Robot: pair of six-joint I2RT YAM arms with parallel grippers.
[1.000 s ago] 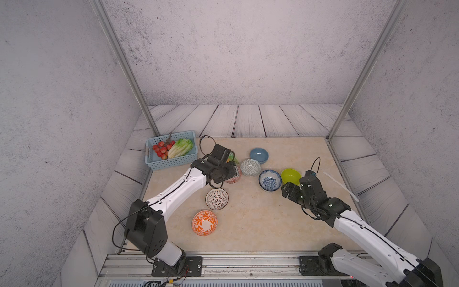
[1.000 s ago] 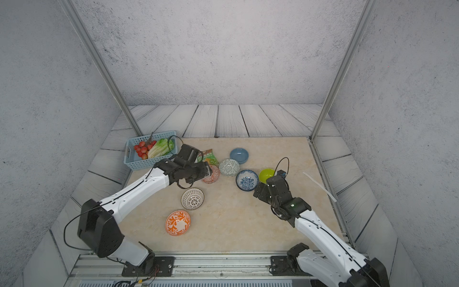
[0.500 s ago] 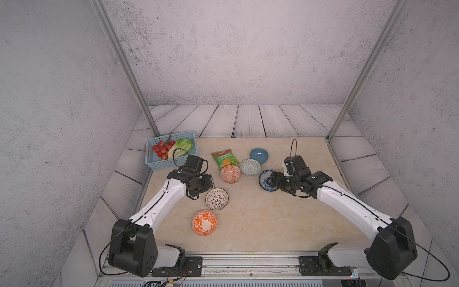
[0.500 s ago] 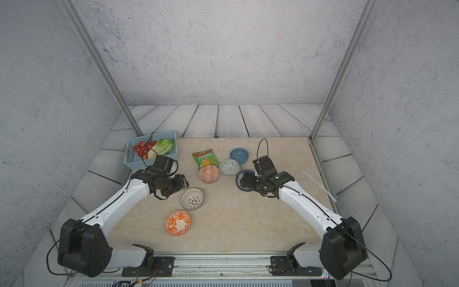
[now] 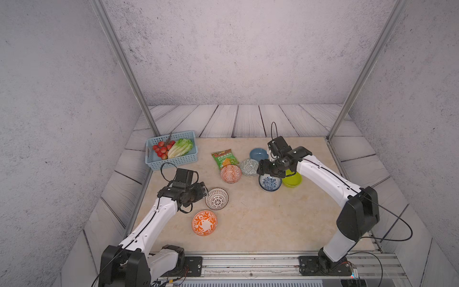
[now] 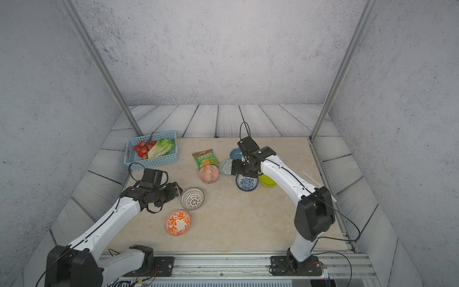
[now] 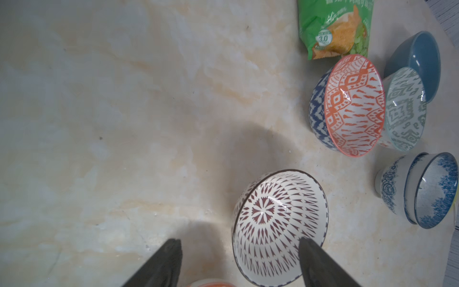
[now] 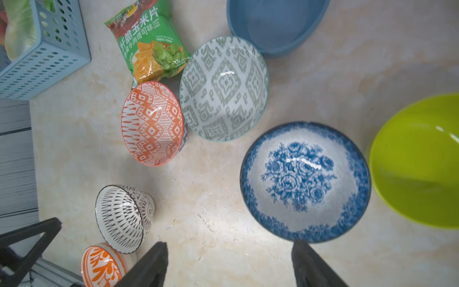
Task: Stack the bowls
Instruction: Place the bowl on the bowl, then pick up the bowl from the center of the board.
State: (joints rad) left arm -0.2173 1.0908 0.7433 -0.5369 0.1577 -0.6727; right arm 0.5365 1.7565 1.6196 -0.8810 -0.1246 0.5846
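Left end effector (image 7: 238,242) now beside dark-lattice bowl (image 7: 278,221)

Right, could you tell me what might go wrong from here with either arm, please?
1. The open left gripper is above and to the left of the lattice bowl. An off-centre pinch could tip it or shove it toward the orange-scroll bowl nearby.
2. The open right gripper hovers by the blue-floral bowl, with the lime-green bowl and grey-green bowl crowded close. A finger might knock one.
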